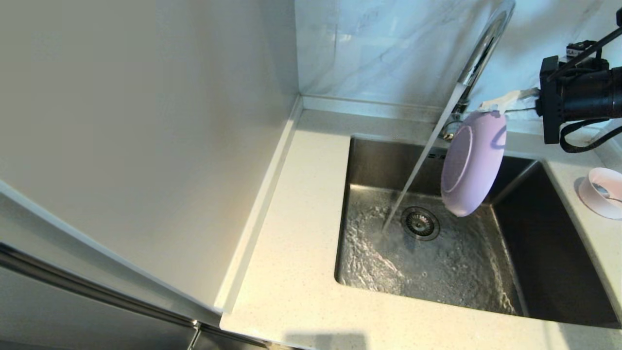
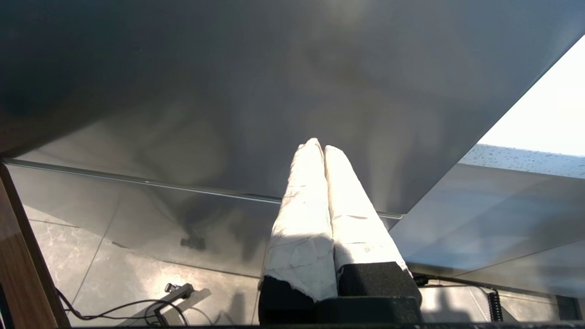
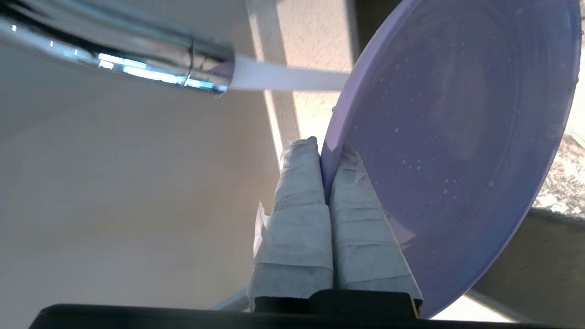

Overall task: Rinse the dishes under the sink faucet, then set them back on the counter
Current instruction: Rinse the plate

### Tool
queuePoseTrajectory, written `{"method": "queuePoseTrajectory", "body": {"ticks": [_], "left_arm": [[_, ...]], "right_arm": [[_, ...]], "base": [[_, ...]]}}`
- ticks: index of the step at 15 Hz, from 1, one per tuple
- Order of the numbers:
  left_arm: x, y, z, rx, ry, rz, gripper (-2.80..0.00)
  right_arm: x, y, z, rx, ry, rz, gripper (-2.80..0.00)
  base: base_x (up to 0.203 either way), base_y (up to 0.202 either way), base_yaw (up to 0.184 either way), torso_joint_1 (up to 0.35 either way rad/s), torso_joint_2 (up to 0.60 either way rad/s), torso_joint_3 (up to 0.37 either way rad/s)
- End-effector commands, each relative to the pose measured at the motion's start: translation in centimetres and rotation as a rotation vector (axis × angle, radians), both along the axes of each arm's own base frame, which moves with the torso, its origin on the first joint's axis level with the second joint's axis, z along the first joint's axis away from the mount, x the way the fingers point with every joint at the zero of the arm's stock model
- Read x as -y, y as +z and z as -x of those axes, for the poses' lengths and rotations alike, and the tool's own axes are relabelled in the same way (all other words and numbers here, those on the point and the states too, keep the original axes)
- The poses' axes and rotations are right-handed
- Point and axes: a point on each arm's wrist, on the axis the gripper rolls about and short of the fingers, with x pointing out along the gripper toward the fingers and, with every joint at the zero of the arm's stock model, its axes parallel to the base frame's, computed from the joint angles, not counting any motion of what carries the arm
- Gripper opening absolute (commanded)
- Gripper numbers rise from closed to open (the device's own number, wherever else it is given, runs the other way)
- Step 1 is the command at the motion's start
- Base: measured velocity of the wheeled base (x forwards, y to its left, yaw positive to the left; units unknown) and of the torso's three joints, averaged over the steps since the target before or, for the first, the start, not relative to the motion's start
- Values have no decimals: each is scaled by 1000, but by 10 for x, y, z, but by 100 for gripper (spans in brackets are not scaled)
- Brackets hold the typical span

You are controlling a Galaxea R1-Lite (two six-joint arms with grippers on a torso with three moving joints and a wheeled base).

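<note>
lavender plate held on edge beside the running tap

our right gripper [image 3: 327, 151] is clamped on the rim of the lavender plate-bowl [image 1: 474, 163], one wrapped finger on each face of the rim, and we hold it on edge above the sink [image 1: 559, 272]. from the claw the dish hangs downward, its foot-ring underside turned away from our arm and toward the water stream [image 1: 418, 170]. its inner face, seen from the right wrist, carries scattered droplets.

the faucet [image 1: 481, 51] rises just beyond the claw, and its stream falls past the underside of the dish, just beside it; we cannot tell whether water touches the dish. the stream lands on the basin floor below the claw, next to the round drain [image 1: 420, 222], where the water ripples.

behind our claw, on the counter [image 1: 296, 243] at the sink's far side from the stream, sits the small pink bowl [image 1: 602, 192] with the spoon [image 1: 606, 192] in it, well apart from the grip.

our left gripper [image 2: 322, 148] hangs parked off the worktop, its wrapped fingers pressed together on nothing.
</note>
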Motion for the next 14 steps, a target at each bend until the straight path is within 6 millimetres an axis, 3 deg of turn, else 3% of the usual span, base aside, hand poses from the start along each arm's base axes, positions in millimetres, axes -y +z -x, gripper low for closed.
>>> {"method": "queuePoseTrajectory", "body": {"ticks": [1,4,7,8,11,12,14], "left_arm": [[0,0,0,0,0,0,-280],[0,0,0,0,-1,0,-280],[0,0,0,0,0,0,-280],[0,0,0,0,0,0,-280],[0,0,0,0,0,0,-280],[0,0,0,0,-1,0,-280],[0,0,0,0,-1,0,-280]], "right_arm": [[17,4,4,28,-41,20,-280],[27,33,25,250,-40,191,-280],[28,58,47,498,-160,521,-280],[27,48,47,447,-145,524,-280],[16,-21,47,178,6,584,-280],[17,-30,48,155,14,600,-280],[20,-18,47,203,-28,619,-280]], "base": [[0,0,0,0,0,0],[0,0,0,0,0,0],[0,0,0,0,0,0],[0,0,0,0,0,0],[0,0,0,0,0,0],[0,0,0,0,0,0],[0,0,0,0,0,0]]}}
